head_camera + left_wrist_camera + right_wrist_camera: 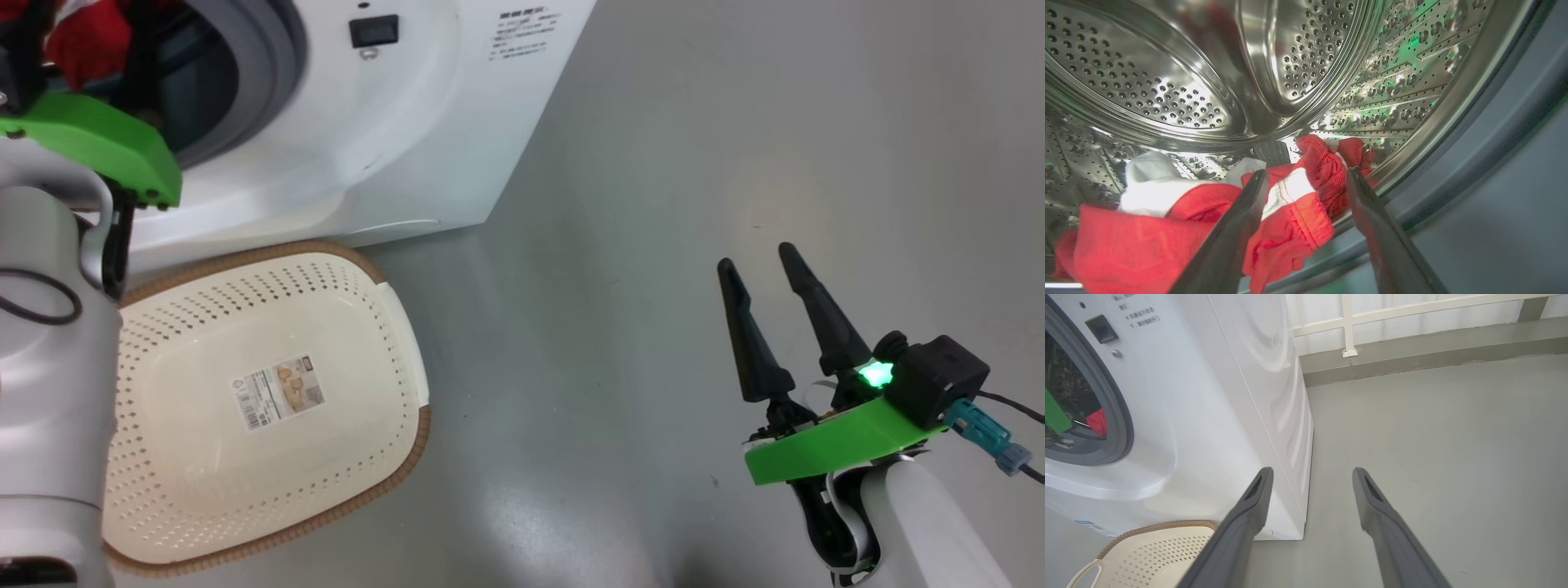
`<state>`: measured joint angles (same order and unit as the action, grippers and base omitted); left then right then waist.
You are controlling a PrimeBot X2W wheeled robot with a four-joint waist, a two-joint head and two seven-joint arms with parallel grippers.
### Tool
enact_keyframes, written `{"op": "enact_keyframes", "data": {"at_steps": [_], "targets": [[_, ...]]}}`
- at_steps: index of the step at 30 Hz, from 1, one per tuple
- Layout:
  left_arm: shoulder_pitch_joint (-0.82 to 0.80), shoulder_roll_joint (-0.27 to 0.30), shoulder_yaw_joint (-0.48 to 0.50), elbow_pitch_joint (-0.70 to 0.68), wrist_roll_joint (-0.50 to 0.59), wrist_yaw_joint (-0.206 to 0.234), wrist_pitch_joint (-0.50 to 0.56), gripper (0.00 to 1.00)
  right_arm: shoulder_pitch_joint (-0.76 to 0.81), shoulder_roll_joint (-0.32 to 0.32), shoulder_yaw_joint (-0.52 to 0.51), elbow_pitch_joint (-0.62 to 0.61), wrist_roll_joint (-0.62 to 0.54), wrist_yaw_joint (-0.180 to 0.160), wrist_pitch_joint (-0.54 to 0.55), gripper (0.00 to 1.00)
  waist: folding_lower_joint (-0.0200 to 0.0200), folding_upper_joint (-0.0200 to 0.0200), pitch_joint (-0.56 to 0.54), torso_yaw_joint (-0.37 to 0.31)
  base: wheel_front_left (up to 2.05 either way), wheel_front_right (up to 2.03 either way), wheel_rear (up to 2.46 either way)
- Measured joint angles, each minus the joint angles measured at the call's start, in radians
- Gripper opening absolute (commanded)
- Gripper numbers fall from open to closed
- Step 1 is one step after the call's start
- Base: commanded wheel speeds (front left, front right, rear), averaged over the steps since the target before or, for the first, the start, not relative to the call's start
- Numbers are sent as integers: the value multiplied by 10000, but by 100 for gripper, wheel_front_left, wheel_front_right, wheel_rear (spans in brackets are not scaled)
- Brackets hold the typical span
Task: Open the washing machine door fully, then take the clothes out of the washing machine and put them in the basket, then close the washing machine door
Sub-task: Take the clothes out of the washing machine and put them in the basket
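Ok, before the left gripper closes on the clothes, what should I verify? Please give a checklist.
1. Left gripper open: ok.
2. Clothes between its fingers: ok.
3. Fingers gripping cloth alone, not the drum: cannot tell.
4. Basket empty, on the floor in front of the machine: ok.
5. Right gripper open, away from the machine: ok.

Red clothes [1290, 212] between the jaws partly hidden by the left gripper's [1306, 173] fingers [1237, 228], basket [422, 441] side covered by the forearm [49, 392], print [522, 37] on the washing machine [408, 147] too tiny to be read
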<state>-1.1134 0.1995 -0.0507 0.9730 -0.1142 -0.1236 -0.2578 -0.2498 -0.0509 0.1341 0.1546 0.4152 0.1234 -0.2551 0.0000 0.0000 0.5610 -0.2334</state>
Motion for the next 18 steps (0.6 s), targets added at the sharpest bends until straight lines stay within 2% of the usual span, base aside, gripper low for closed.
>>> {"op": "enact_keyframes", "data": {"at_steps": [11, 18], "targets": [[-436, 575, -251, 1386, 330, 31, 0, 100, -1, 4, 403, -38, 128, 0, 0, 100, 0, 0, 154, -486, 0, 0, 0], [-679, 819, -351, 1981, 405, 372, 0, 100, -1, 4, 443, -46, 159, 0, 0, 100, 0, 0, 204, -633, 0, 0, 0]]}}
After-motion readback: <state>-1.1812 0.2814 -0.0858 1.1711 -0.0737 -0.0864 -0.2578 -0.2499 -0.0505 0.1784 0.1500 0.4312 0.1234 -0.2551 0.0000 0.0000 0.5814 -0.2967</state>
